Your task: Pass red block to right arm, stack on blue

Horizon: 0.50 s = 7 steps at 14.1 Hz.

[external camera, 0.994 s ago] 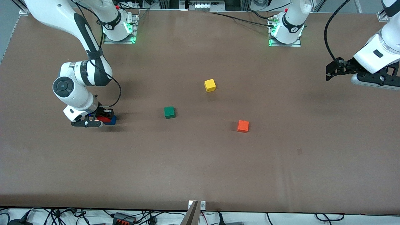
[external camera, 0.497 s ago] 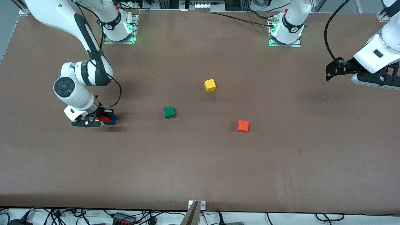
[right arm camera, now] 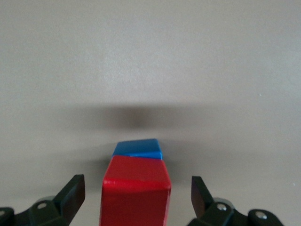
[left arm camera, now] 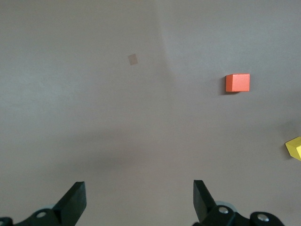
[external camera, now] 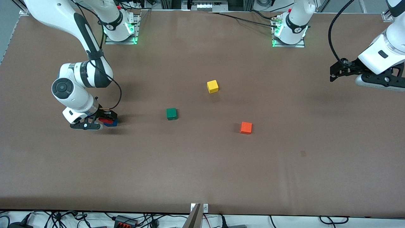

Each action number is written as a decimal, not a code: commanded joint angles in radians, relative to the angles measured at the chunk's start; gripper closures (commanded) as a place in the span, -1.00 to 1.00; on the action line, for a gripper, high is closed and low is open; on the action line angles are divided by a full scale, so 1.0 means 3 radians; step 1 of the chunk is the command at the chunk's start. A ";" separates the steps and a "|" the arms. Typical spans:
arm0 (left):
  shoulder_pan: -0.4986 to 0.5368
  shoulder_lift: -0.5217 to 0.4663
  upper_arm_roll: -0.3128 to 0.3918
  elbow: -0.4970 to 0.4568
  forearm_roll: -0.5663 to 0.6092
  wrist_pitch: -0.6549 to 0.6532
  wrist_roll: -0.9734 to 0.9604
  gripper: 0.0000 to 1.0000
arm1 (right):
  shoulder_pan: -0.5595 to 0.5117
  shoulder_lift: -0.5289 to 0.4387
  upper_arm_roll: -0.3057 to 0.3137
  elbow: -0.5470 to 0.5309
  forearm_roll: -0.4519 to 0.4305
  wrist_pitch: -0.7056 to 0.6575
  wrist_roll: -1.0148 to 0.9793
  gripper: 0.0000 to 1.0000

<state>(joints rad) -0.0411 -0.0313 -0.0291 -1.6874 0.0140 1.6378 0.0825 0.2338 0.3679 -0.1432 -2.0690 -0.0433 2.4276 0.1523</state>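
- Toward the right arm's end of the tabletop (external camera: 202, 171), at the left of the front view, you see the right end effector (external camera: 98, 123) low around the stack, its arm reaching down from the base at the upper left of that frame.
- Your right wrist view shows the red block (right arm camera: 136, 190) sitting on the blue (right arm camera: 138, 148) cube, the blue one peeking out from under its upper edge.
- You can see both fingers (right arm camera: 70, 194) of the right end effector spread wide, standing clear of the red block's sides with a gap at each; it has hold of nothing.
- In the front view the red block (external camera: 106, 120) and the blue (external camera: 111, 123) cube show only partly past the black end effector.
- At the right edge of the front view, the left end effector (external camera: 336, 73) hangs in the air over the left arm's end of the tabletop, and that arm waits.
- Your left wrist view shows the left end effector (left arm camera: 138, 200) with its fingers wide apart and nothing between them, only bare tabletop beneath.
- Near the middle of the front view you find a green cube (external camera: 171, 113), a yellow cube (external camera: 212, 86) above it and farther from the camera, and an orange cube (external camera: 246, 128) lower, toward the left arm's end.
- All three lie well apart from each other and from the stack.
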 commanded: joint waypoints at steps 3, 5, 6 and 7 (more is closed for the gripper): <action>-0.0006 -0.0018 0.0005 0.0051 -0.0072 -0.0070 -0.0009 -1.00 | -0.0002 -0.0254 0.0022 0.0504 -0.0050 -0.1058 0.0075 -1.00; -0.0006 -0.0018 0.0005 0.0051 -0.0077 -0.0075 -0.0004 -1.00 | -0.0002 -0.0275 0.0022 0.0836 -0.0050 -0.1519 0.0086 -1.00; -0.0006 -0.0023 0.0005 0.0051 -0.0072 -0.0075 -0.0004 -1.00 | -0.0002 -0.0285 0.0022 0.1000 -0.0050 -0.1729 0.0096 -1.00; -0.0006 -0.0023 0.0010 0.0051 -0.0072 -0.0080 -0.0004 -1.00 | -0.0002 -0.0295 0.0022 0.1163 -0.0050 -0.1903 0.0096 -1.00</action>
<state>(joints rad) -0.0412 -0.0314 -0.0291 -1.6870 0.0140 1.6378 0.0825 0.2353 0.2790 -0.1431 -1.8156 -0.0433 1.9634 0.1567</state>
